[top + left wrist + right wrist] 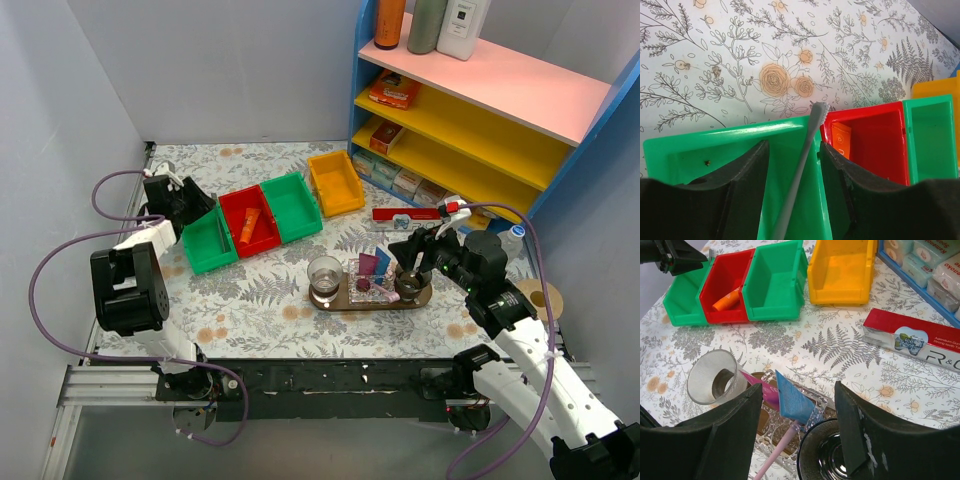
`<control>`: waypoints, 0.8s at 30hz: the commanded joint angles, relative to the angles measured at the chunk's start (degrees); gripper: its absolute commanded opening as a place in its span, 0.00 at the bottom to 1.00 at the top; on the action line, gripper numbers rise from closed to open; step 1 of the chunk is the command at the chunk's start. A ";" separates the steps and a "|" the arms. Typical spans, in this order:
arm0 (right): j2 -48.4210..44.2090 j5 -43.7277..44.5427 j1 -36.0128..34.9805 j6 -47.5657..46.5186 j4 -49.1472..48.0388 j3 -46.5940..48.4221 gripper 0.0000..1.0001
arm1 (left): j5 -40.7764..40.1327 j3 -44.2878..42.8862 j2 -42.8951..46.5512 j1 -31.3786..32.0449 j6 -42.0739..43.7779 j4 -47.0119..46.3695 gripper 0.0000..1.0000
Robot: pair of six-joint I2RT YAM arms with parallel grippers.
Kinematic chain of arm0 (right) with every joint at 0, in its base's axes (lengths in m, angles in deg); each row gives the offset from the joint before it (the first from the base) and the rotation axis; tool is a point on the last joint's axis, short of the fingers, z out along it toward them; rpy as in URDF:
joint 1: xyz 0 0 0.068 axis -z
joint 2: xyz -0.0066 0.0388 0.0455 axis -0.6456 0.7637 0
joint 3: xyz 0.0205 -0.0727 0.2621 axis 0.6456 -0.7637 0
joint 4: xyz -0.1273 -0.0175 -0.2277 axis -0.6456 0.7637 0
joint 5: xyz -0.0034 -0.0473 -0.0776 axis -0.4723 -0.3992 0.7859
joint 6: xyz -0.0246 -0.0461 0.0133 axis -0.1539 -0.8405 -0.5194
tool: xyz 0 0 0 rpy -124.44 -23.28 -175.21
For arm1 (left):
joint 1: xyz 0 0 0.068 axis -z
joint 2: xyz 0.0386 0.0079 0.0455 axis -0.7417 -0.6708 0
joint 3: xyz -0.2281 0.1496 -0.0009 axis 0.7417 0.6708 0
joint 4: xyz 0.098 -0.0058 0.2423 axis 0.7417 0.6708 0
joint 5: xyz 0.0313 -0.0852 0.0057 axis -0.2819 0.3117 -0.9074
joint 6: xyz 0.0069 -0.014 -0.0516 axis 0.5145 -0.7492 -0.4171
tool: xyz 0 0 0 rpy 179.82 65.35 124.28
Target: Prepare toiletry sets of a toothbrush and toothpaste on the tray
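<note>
Tray on the floral bench, my arms nearby.
My right gripper hangs partly open above blue toothpaste on the tray; my left gripper, far left of the tray, gapes around a grey toothbrush.

Count: bins 4 – green bin, red bin, second green bin, yellow bin. Tubes 3 – magenta tube, blue tube, orange tube. Toothbrushes 2 – grey toothbrush, pink toothbrush. Tray 1. Cups 2 – clear cup, dark cup. Toothpaste box 1. Shelf bottles 3
</note>
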 commanded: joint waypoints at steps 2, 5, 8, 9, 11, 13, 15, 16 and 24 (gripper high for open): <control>-0.22 -1.11 0.26 0.88 -3.89 -0.33 0.66 | 2.53 -1.86 -0.93 -0.20 -0.36 -1.64 0.42; -0.22 -1.38 0.26 0.97 -4.07 -0.33 0.65 | 3.06 -1.95 -1.46 -0.29 -0.62 -1.82 0.40; -0.22 -1.38 0.26 1.06 -4.16 -0.42 0.65 | 3.50 -2.13 -2.16 -0.37 -0.89 -1.91 0.37; -0.31 -1.64 0.26 1.14 -4.07 -0.51 0.65 | 3.67 -2.21 -2.60 -0.37 -0.98 -1.91 0.36; -0.31 -1.82 0.26 1.32 -4.33 -0.60 0.64 | 3.94 -2.30 -3.13 -0.46 -0.89 -2.08 0.34; -0.40 -2.17 0.26 1.50 -4.51 -0.95 0.64 | 4.64 -2.48 -3.65 -0.64 -1.15 -2.08 0.31; -0.49 -2.34 0.26 1.76 -4.86 -1.21 0.64 | 5.17 -2.57 -3.92 -0.73 -1.42 -2.17 0.28; -0.49 -2.34 0.34 1.85 -4.95 -1.30 0.64 | 5.26 -2.57 -3.92 -0.73 -1.68 -2.26 0.27; -0.49 -2.61 0.26 2.20 -5.21 -1.65 0.63 | 5.61 -2.30 -3.40 -0.81 -2.12 -2.87 0.12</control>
